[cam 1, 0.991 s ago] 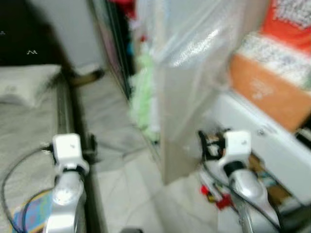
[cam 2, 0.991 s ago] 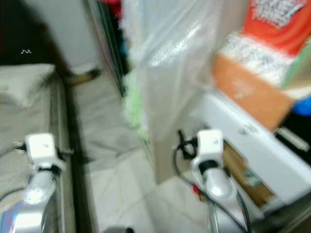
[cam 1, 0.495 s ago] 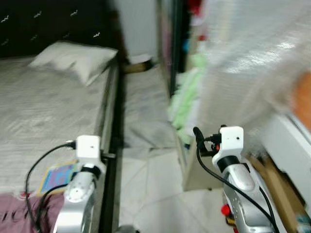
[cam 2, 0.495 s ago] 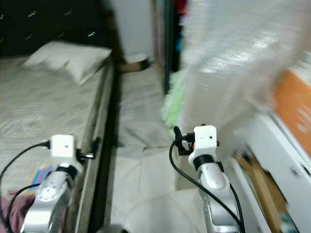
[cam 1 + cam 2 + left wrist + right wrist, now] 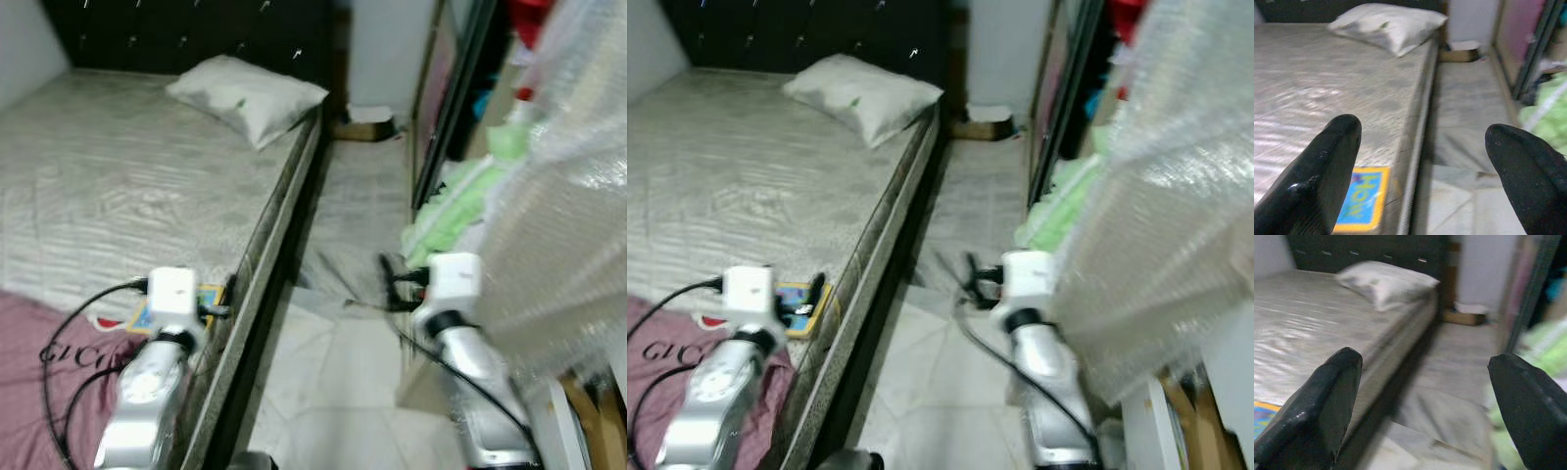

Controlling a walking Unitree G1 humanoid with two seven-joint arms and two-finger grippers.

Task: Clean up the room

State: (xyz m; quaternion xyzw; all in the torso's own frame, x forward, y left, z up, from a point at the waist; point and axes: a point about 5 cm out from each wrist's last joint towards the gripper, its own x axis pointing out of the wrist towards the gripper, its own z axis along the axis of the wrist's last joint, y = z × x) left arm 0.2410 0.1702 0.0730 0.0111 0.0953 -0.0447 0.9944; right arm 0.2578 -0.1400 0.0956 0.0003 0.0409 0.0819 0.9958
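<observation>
A grey bed (image 5: pixel 118 186) with a pale pillow (image 5: pixel 250 93) lies on the left. A maroon garment (image 5: pixel 39 362) with dark lettering lies on its near corner, and a colourful flat booklet (image 5: pixel 1361 198) rests at the bed's edge. Light green cloth (image 5: pixel 446 211) is heaped on the floor by the wardrobe. My left gripper (image 5: pixel 1420 129) hovers open over the bed's edge, holding nothing. Held over the aisle floor, my right gripper (image 5: pixel 1425 360) is open and empty too.
A narrow aisle with a grey floor cloth (image 5: pixel 358 235) runs between the bed and a dark-framed wardrobe (image 5: pixel 446 88). Bubble wrap (image 5: pixel 568 215) hangs close on the right. A low cardboard box (image 5: pixel 367 122) sits at the aisle's far end.
The camera has swung left: the bed, pillow and maroon garment have come into view, and the orange and white things on the right have left it. Both arms have shifted a little.
</observation>
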